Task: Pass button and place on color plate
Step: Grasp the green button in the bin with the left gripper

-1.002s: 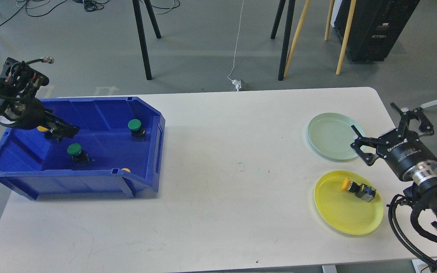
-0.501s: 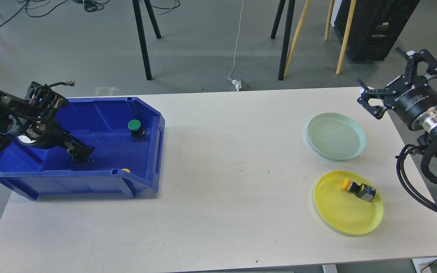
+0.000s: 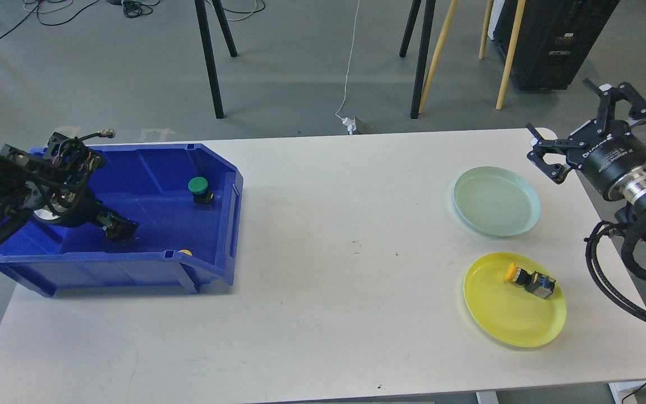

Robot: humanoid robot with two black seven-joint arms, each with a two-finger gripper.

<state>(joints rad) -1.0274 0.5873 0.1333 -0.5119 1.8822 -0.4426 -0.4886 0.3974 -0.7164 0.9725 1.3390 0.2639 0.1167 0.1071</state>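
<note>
So the left gripper (image 3: 120, 234) has dropped onto the green-capped push button in the blue plastic bin (image 3: 149, 168) at left, can't tell its grip, while the wide-open right gripper (image 3: 592, 137) has lifted clear.

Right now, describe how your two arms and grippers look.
Both arms are black. The right gripper has skeletal black linkage fingers on a round black body with white lettering, a silver ring behind it and looping black cables. The left gripper is dark, behind a tangle of black wiring with a metal-tipped cable.
</note>
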